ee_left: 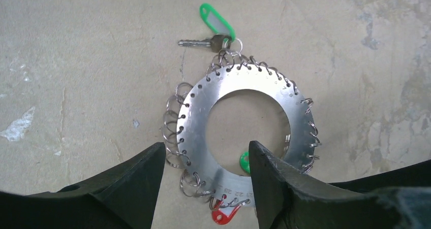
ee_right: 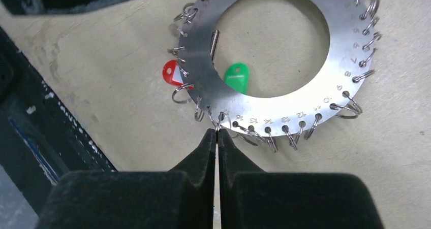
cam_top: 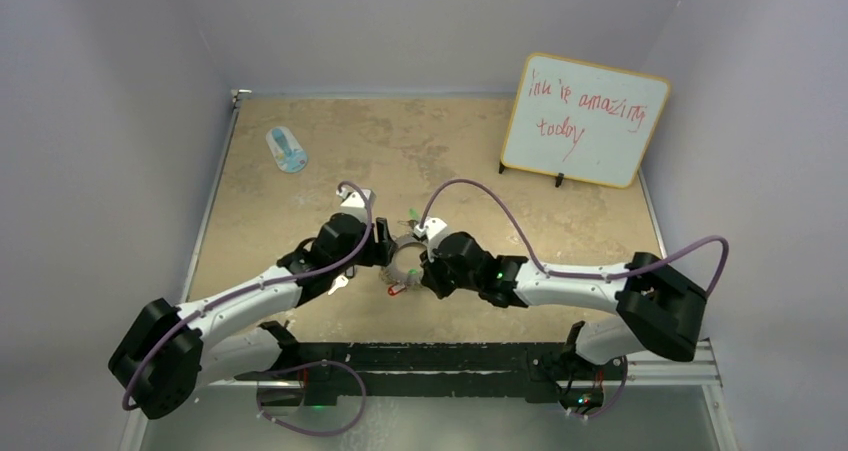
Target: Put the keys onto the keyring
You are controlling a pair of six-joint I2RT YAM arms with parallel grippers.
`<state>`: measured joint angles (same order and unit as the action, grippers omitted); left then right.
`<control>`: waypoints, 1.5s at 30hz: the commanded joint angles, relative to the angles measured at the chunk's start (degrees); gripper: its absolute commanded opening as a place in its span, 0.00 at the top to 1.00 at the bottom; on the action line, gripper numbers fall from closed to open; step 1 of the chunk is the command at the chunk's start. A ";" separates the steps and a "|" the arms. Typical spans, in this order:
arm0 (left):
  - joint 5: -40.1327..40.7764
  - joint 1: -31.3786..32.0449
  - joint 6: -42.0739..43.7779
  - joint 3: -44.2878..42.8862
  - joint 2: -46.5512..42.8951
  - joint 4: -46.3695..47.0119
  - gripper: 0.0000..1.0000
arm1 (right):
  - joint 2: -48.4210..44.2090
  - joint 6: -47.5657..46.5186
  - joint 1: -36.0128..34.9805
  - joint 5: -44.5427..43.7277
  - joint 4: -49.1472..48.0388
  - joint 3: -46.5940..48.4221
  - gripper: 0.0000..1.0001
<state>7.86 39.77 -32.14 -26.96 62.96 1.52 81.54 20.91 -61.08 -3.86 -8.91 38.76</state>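
The keyring (ee_left: 198, 118), a flat silver disc with wire loops round its rim, lies mid-table between both arms (cam_top: 405, 258). A silver key with a green tag (ee_left: 216, 23) hangs from a loop on its far rim. A red tag (ee_left: 223, 216) sits at the near rim, and another green tag (ee_left: 245, 163) shows through the hole. My left gripper (ee_left: 208, 148) is open above the ring's left side, touching nothing. My right gripper (ee_right: 217, 131) is shut, its tips pinching a wire loop (ee_right: 219, 121) on the keyring's rim (ee_right: 284, 104), beside the red tag (ee_right: 172, 72) and green tag (ee_right: 237, 77).
A blue-and-white oval object (cam_top: 287, 149) lies at the far left of the table. A whiteboard with red writing (cam_top: 585, 119) stands at the far right. Grey walls close in both sides, and the arms' dark mounting rail (cam_top: 430, 356) runs along the near edge.
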 commanded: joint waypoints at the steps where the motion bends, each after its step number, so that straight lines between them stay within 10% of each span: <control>1: -3.01 0.18 3.50 1.14 -3.60 5.24 0.41 | -6.79 -10.25 0.08 3.76 -8.46 -4.14 1.00; 13: -15.16 0.21 14.38 5.91 -13.16 17.33 0.40 | -23.83 -23.89 10.00 20.49 -17.13 -13.44 1.00; 27: -33.46 0.16 26.05 24.19 -16.33 56.99 0.56 | -24.36 -33.77 14.91 40.94 -20.53 -13.86 1.00; 45: -45.49 4.36 39.64 18.03 -7.61 53.22 0.66 | -20.68 -40.48 15.99 49.51 -21.71 -9.45 1.00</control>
<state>-35.33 42.15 2.39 -5.67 54.33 55.53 60.88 -17.02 -45.39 42.30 -28.60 25.76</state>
